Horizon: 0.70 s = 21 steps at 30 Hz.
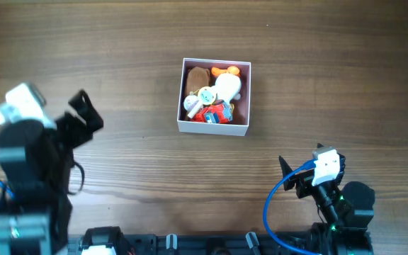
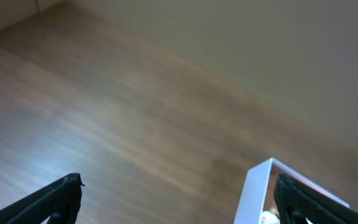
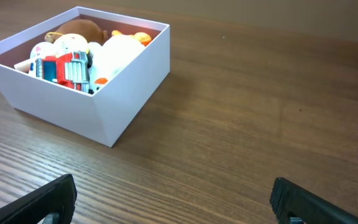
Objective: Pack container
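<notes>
Overhead, the container [image 1: 213, 128] sits near the middle of the surface [image 1: 105, 49], crammed with toys [image 1: 214, 95], with nothing loose lying around it. Left end effector [image 2: 178, 193] and right end effector [image 3: 173, 194] both hang well clear of it, fingers spread and empty. Packing looks done to me; the next move calls only for parking both at rest, unless a toy lies out of view.
</notes>
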Available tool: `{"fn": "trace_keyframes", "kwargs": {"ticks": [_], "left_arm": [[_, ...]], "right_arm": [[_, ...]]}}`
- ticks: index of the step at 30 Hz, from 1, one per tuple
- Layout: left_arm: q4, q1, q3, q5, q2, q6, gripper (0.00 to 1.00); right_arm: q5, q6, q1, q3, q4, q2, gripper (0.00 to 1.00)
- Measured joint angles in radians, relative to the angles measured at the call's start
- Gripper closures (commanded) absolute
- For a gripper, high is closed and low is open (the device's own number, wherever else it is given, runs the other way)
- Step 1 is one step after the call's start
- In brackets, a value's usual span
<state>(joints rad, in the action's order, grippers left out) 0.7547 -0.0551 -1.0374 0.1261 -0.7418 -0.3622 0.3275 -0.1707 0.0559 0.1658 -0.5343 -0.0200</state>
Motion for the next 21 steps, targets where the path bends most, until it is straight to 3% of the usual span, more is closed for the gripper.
{"fn": "trace_keyframes", "kwargs": {"ticks": [11, 21], "left_arm": [[-0.239, -0.011, 0.585, -0.137, 0.422, 0.058, 0.0], [-0.264, 0.003, 0.792, -0.185, 0.665, 0.206, 0.0]], "right_arm": [[0.0, 0.0, 0.0, -0.001, 0.0, 0.0, 0.0], [0.0, 0.0, 0.0, -0.001, 0.0, 0.0, 0.0]]}}
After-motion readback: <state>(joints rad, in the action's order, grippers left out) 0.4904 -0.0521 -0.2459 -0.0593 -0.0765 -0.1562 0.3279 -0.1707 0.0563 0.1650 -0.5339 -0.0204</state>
